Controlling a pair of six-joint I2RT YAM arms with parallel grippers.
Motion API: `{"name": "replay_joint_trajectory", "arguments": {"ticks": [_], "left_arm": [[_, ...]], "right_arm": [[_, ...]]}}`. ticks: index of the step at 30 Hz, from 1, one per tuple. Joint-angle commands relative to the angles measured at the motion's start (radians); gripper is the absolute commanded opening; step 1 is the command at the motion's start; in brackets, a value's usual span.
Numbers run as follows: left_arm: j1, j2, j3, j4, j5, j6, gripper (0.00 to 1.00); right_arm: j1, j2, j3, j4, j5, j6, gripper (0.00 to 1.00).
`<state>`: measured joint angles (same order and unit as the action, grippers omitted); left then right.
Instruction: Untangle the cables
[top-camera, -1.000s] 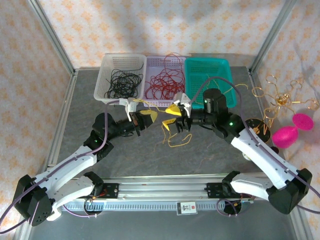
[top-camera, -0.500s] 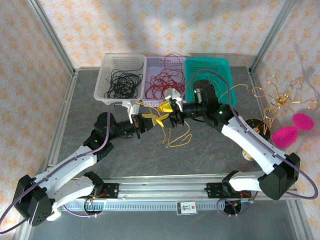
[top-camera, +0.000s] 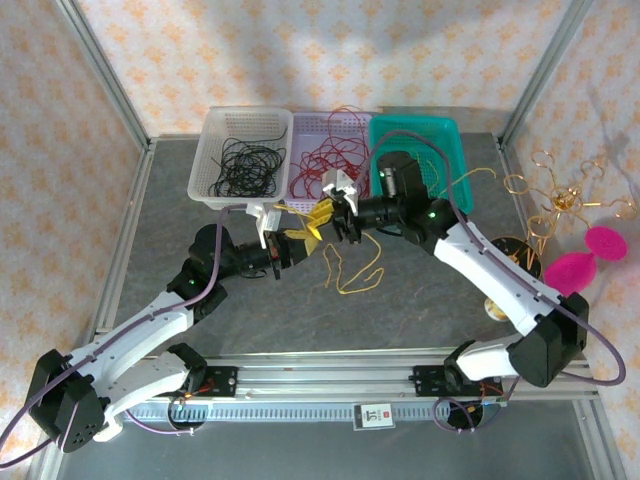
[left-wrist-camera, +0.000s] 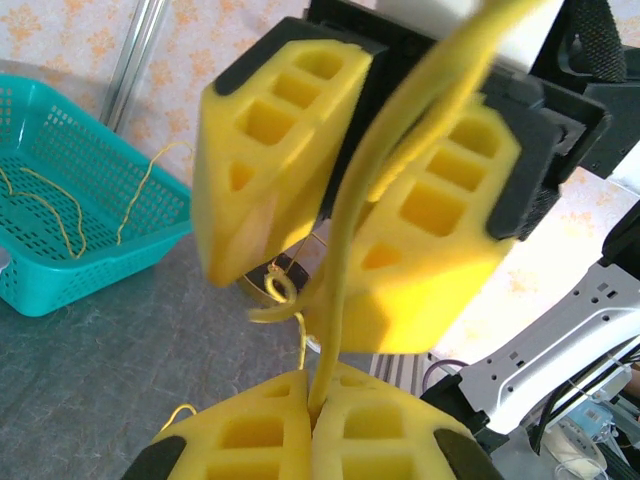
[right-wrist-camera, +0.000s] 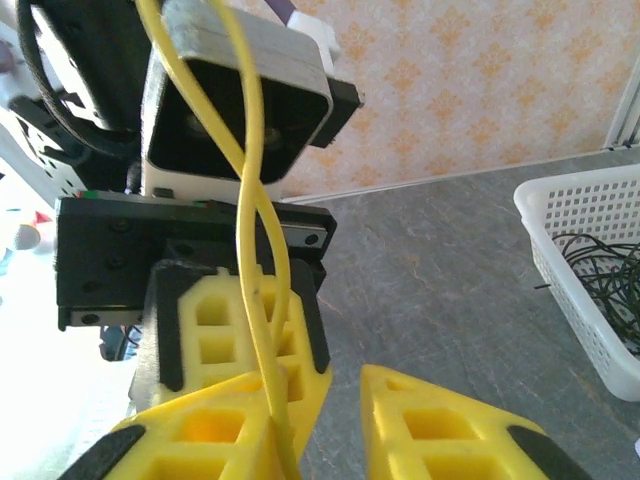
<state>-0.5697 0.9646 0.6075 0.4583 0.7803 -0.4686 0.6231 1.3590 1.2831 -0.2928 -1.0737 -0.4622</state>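
Observation:
A yellow cable (top-camera: 352, 272) hangs in loose loops down to the grey table between my two grippers. My left gripper (top-camera: 297, 238) is shut on it; in the left wrist view the strand rises straight out of the closed left gripper (left-wrist-camera: 318, 388). My right gripper (top-camera: 325, 212) sits just above and behind the left one, almost touching it. In the right wrist view the right gripper (right-wrist-camera: 320, 385) has its jaws apart, and two yellow strands (right-wrist-camera: 262, 300) run along the inner face of its left finger (right-wrist-camera: 200, 440). Black cables (top-camera: 245, 165) and red cables (top-camera: 330, 165) lie in baskets behind.
Three baskets stand in a row at the back: white (top-camera: 205, 180), lilac (top-camera: 300, 125) and teal (top-camera: 455, 150), the teal one holding more yellow cable. A gold wire ornament (top-camera: 565, 200) and pink pieces (top-camera: 585, 260) sit at the right. Cage posts frame the table.
My right arm has swung left and back, bringing its gripper close over the left gripper. Its jaws have narrowed around the yellow cable. The left arm has stayed put.

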Motion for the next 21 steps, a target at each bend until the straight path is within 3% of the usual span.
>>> {"name": "replay_joint_trajectory", "arguments": {"ticks": [1, 5, 14, 21], "left_arm": [[-0.004, -0.004, 0.037, 0.001, 0.034, 0.028, 0.00], [-0.005, 0.000, 0.041, 0.013, 0.042, 0.017, 0.00], [-0.015, 0.008, 0.036, 0.073, 0.047, -0.016, 0.00], [-0.038, 0.026, 0.022, 0.175, 0.042, -0.073, 0.00]], "right_arm": [[0.003, 0.016, 0.042, 0.003, -0.020, -0.003, 0.18], [0.016, 0.013, 0.010, 0.114, 0.042, 0.051, 0.00], [0.057, -0.021, -0.160, 0.567, 0.295, 0.293, 0.00], [0.079, -0.073, -0.329, 0.940, 0.614, 0.453, 0.00]]}}
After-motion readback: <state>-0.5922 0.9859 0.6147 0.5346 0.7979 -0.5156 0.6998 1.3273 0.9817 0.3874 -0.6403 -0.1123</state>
